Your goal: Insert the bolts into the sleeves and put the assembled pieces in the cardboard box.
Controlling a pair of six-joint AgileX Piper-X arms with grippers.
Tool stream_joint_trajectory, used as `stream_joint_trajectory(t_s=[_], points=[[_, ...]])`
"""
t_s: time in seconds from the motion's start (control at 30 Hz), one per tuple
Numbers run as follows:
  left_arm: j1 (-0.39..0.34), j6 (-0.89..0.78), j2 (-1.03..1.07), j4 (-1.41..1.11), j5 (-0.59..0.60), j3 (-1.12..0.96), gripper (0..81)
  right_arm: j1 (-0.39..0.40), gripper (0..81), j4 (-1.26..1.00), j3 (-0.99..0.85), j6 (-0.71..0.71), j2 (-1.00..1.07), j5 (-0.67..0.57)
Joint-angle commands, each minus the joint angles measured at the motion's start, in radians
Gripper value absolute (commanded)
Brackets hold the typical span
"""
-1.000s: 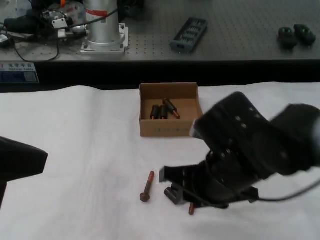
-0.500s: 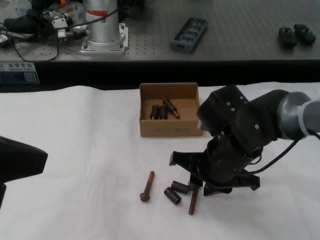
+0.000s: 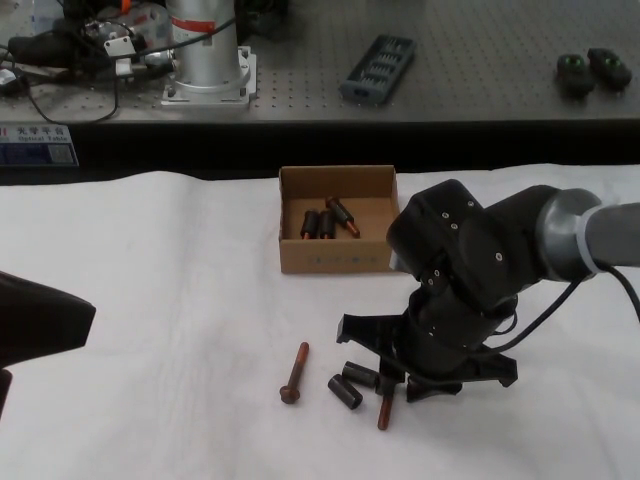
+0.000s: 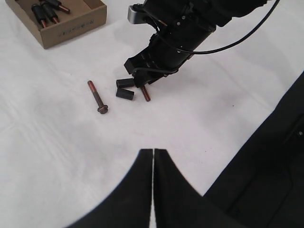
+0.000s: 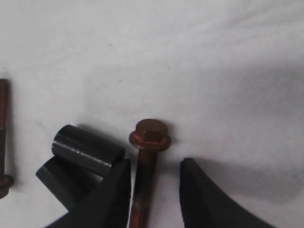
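Right claw [image 5: 156, 166] dropped lower, spread partway astride loose bolt [image 5: 149, 137] next to sleeve [image 5: 88, 149]; left claw [image 4: 153, 152] pinched together, empty, unmoved.

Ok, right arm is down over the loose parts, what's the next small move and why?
Probably close the right end effector on the bolt. Its open fingers straddle the shank just past the hex head, and the bolt lies flat on the white cloth. One finger is right beside a black sleeve, so close gently.
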Motion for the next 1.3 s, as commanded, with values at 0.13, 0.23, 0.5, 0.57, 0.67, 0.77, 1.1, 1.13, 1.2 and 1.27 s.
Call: stream_joint_trajectory(t_s=[0.13, 0.23, 0.5, 0.57, 0.67, 0.77, 1.1, 1.13, 1.2, 1.27], points=[[-0.003, 0.012, -0.006, -0.005, 0.01, -0.001, 0.7, -0.009, 5.6, 0.003, -0.011, -0.055, 0.007, -0.011], [-0.003, 0.012, -0.006, -0.005, 0.01, -0.001, 0.7, -0.009, 2.7, 0.005, -0.011, -0.055, 0.007, -0.013], [-0.003, 0.041, -0.006, -0.005, 0.0, -0.001, 0.7, -0.009, 1.9, 0.077, -0.011, -0.118, 0.001, -0.013], [-0.003, 0.041, -0.006, -0.005, 0.0, -0.001, 0.7, -0.005, 1.9, 0.093, -0.011, -0.13, -0.013, -0.013], [-0.003, 0.041, -0.004, -0.005, 0.0, -0.001, 0.7, -0.004, 1.9, 0.122, -0.011, -0.17, -0.058, -0.022], [-0.003, 0.095, -0.004, -0.005, 0.0, -0.001, 0.7, -0.004, 1.9, 0.178, -0.008, -0.207, -0.123, -0.02], [-0.003, 0.315, 0.063, -0.005, 0.002, -0.001, 0.6, 0.045, 1.9, 0.173, 0.172, -0.249, -0.446, -0.003], [-0.003, 0.338, 0.08, -0.005, 0.007, -0.001, 0.4, 0.054, 1.9, 0.173, 0.198, -0.249, -0.488, -0.003], [-0.003, 0.394, 0.114, -0.011, 0.011, -0.001, 3.0, 0.066, 1.9, 0.173, 0.241, -0.249, -0.565, -0.006], [-0.003, 0.445, 0.159, -0.024, 0.032, -0.001, 12.0, 0.074, 1.9, 0.176, 0.278, -0.249, -0.645, -0.006]])
